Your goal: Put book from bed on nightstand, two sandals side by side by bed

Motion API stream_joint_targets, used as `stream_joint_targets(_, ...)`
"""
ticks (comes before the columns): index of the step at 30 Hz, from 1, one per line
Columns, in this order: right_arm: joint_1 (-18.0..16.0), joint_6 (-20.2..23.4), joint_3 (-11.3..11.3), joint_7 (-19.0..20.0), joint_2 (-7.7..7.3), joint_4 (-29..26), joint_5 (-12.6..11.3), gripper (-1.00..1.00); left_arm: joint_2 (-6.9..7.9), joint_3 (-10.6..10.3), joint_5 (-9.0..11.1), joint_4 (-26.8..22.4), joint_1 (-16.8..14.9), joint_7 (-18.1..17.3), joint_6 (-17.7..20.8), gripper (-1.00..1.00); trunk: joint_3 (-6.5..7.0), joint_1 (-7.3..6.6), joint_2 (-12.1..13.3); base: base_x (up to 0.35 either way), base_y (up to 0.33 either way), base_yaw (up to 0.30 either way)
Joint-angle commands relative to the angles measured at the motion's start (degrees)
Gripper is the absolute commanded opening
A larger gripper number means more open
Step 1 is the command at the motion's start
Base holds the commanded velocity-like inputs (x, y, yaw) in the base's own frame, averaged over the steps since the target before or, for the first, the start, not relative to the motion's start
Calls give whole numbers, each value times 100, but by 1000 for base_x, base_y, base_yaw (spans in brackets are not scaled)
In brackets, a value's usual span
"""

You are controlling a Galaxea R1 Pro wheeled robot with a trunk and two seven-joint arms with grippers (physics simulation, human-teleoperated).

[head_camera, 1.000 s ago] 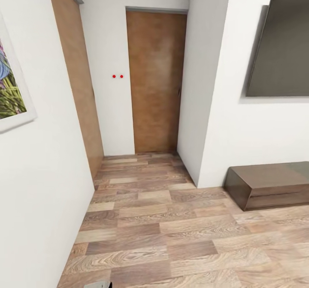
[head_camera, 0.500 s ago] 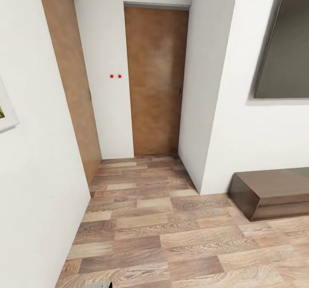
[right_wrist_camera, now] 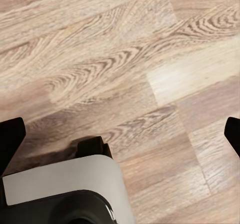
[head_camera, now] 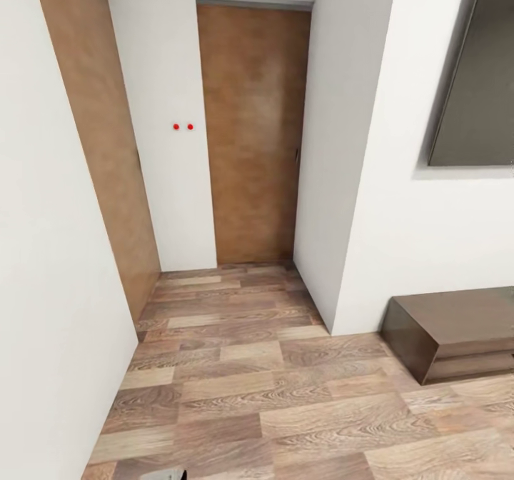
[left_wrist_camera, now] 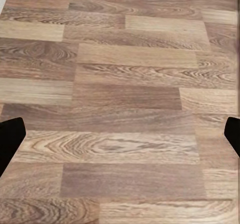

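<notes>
Ahead of the robot stood a closed door (head_camera: pixel 251 133) off a plank floor (head_camera: pixel 285 394). Left pincer (left_wrist_camera: pixel 120 134) and right pincer (right_wrist_camera: pixel 120 134) were spread wide, empty. Book and sandals work looked unstarted.

The left gripper (left_wrist_camera: pixel 120 134) was held wide open, its fingertips (left_wrist_camera: pixel 10 134) far apart. The right gripper (right_wrist_camera: pixel 120 134) was likewise spread, pointed downward.

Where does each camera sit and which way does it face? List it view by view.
Head view: high on the robot, facing forward and down a hallway toward the brown wooden door; low dark brown cabinet at right.
Left wrist view: aimed down at the wood-plank floor; the open left gripper shows its black fingertips.
Right wrist view: aimed down at the floor; open right gripper, grey-and-black robot base.
Shared: all three show the plank floor.
</notes>
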Motion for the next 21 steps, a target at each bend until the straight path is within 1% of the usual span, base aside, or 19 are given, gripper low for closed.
stream_joint_targets(1, 1, -7, -3, 2, -1, -6, -29, 100, -4, 12, 0, 2, -2, -2, -16, 100, -5, 1, -2, 100, -17, -167)
stream_joint_targets(7, 1, -7, -2, 7, -7, -6, -28, 100, -4, 12, 0, 2, -2, -8, -22, 100, -5, 1, -2, 37, -6, -241)
stream_joint_targets(21, 1, -13, -2, 8, -7, -6, -28, 100, -4, 12, 0, 1, -2, -9, -24, 100, -5, 1, -2, 4, -1, -278)
